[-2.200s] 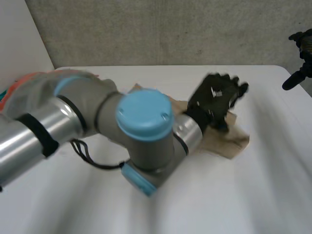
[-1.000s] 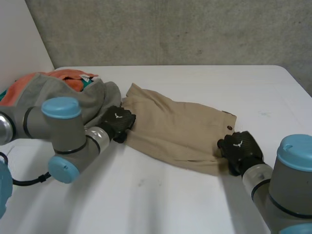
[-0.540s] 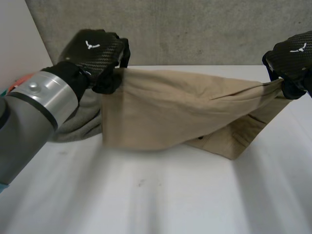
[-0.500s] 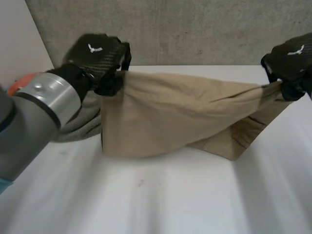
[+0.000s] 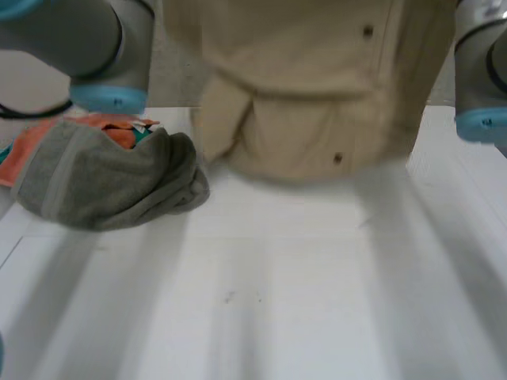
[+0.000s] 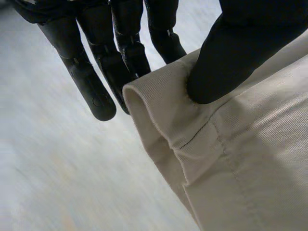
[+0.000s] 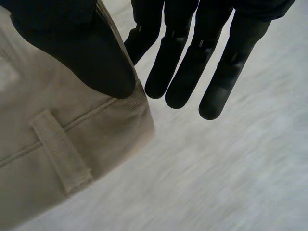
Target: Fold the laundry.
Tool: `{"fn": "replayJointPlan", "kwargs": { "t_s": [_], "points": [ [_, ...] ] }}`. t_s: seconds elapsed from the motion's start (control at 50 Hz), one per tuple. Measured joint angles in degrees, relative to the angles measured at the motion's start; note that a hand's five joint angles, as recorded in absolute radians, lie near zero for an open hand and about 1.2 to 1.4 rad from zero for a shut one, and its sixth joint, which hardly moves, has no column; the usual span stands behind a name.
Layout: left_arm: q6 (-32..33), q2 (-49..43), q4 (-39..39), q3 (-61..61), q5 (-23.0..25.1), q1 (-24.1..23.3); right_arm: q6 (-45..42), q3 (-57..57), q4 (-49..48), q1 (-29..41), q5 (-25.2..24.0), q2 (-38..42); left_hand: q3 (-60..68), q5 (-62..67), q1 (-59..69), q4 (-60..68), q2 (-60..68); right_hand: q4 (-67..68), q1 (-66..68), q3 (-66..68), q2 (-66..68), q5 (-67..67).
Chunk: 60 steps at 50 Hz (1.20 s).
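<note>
Aloft, left hand (image 6: 240,43) and right hand (image 7: 72,43) pinch tan garment (image 5: 309,87), top cut off.

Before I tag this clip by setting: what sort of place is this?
Probably a robotics test bench, not a home: bare white table, the left robot hand and right robot hand pinching beige pants, a grey garment heaped on orange cloth.
</note>
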Motion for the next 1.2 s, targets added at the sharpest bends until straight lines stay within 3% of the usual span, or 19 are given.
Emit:
{"fn": "replayJointPlan", "kwargs": {
  "t_s": [0.08, 0.18, 0.32, 0.58, 0.76, 0.86, 0.98, 1.06, 1.14, 1.16, 1.2],
  "points": [
    [-0.1, 2.7, 4.5, -1.3, -0.5, -0.1, 0.2, 0.8, -5.6, 0.2, -0.1, -1.3, 0.0, 0.0, 0.0, 0.0, 0.0, 0.0, 0.0, 0.0, 0.0, 0.2],
    [-0.2, 4.7, 4.5, -7.7, -0.5, -0.3, 0.0, 3.8, -5.6, 0.3, -0.5, -2.4, 0.0, 0.0, 0.0, 0.0, 0.0, 0.0, 0.0, 0.0, 0.0, 0.2],
    [-0.2, 7.4, 2.9, -24.4, 0.0, -1.0, -0.2, 12.1, -1.2, 0.0, -1.8, -2.8, 0.0, 0.0, 0.1, 0.0, 0.0, 0.0, 0.0, 0.0, 0.0, 0.2],
    [0.3, 9.5, 0.4, -54.7, 0.1, -4.7, -3.1, 28.8, 9.0, -0.6, -5.8, 5.0, 0.0, 0.0, 0.2, 0.0, 0.0, 0.0, 0.0, 0.2, 0.0, 0.2],
    [0.4, 17.7, -8.7, -66.9, 0.4, -6.9, -7.5, 37.5, 24.5, -2.0, -5.7, 0.0, 0.0, 0.0, 0.2, 0.0, 0.0, 0.0, 0.0, 0.2, 0.0, 0.2],
    [2.1, 25.7, -22.5, -73.0, 0.6, -7.9, -15.0, 47.7, 38.1, -3.8, -6.0, -9.6, 0.0, 0.0, 0.2, 0.0, 0.0, 0.0, 0.0, 0.3, 0.3, 0.2],
    [4.8, 31.0, -35.9, -76.3, 1.5, -10.8, -23.7, 56.4, 44.4, -5.7, -6.0, -16.8, 0.0, 0.0, 0.2, 0.0, 0.0, 0.0, 0.0, 0.3, 0.5, 0.2],
    [5.5, 31.7, -37.6, -76.4, 2.1, -12.6, -25.5, 58.9, 44.0, -6.6, -6.4, -18.8, 0.0, 0.0, 0.2, 0.0, 0.0, 0.0, 0.0, 0.3, 0.5, 0.2],
    [5.7, 31.1, -34.1, -75.4, 2.2, -12.9, -24.0, 59.3, 41.7, -6.9, -7.0, -19.1, 0.0, 0.0, 0.2, 0.0, 0.0, 0.0, 0.0, 0.3, 0.5, 0.2],
    [5.7, 30.9, -33.0, -75.1, 2.2, -12.7, -23.4, 59.3, 41.1, -7.0, -7.2, -19.1, -3.9, -3.6, -3.2, -4.0, -4.8, 0.0, 0.0, 0.3, 0.5, 0.2],
    [5.7, 30.4, -30.1, -74.5, 2.2, -12.2, -22.2, 59.1, 40.1, -7.0, -7.4, -19.0, -29.2, -27.7, -30.8, -28.6, -29.7, 0.0, 0.0, 0.3, 0.5, 0.2]
  ]
}}
